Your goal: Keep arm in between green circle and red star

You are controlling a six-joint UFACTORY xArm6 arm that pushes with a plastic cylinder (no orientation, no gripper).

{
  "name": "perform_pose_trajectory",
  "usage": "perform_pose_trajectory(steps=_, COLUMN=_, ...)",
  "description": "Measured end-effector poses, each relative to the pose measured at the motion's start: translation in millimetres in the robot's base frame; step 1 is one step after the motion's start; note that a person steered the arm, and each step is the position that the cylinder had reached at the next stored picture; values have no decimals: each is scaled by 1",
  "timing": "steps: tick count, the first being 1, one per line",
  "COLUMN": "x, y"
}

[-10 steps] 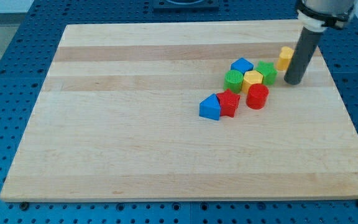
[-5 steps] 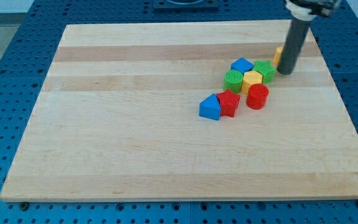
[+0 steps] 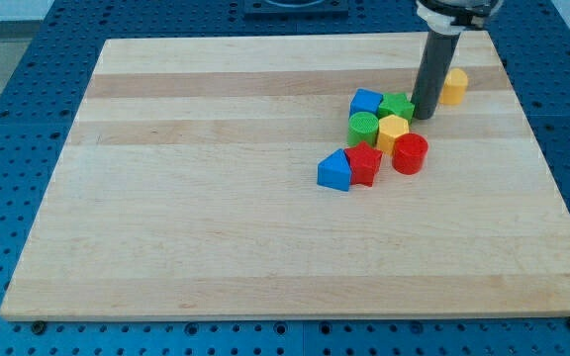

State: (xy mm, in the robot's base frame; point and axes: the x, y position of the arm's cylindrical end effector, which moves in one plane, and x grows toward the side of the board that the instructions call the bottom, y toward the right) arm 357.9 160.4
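The green circle [image 3: 363, 128] sits in a cluster right of the board's middle. The red star [image 3: 365, 162] lies just below it, touching or nearly so. My tip [image 3: 425, 117] is at the cluster's upper right, against the right side of a second green block [image 3: 397, 106]. It is to the right of the green circle, with a yellow block [image 3: 393, 132] between them. It is not between the circle and the star.
A blue block [image 3: 366, 101] sits at the cluster's top left. A red cylinder [image 3: 410, 153] is at its lower right and a blue block [image 3: 334, 170] left of the star. A yellow block [image 3: 452, 86] lies apart, right of the rod.
My tip has moved left, from right of the cluster to its upper right edge. It pushed the green, blue, yellow blocks and the green circle slightly left. The lone yellow block now shows right of the rod.
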Motion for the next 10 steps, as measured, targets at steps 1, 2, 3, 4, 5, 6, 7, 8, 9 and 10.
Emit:
perform_pose_trajectory(steps=1, x=-26, y=3)
perform_pose_trajectory(steps=2, x=-33, y=-13)
perform_pose_trajectory(steps=3, x=-36, y=-54)
perform_pose_trajectory(steps=4, x=-37, y=-114)
perform_pose_trajectory(steps=5, x=7, y=-139)
perform_pose_trajectory(steps=6, x=37, y=-127)
perform_pose_trajectory(steps=7, x=48, y=-125)
perform_pose_trajectory(steps=8, x=61, y=-116)
perform_pose_trajectory(steps=9, x=61, y=-91)
perform_pose_trajectory(steps=10, x=61, y=-74)
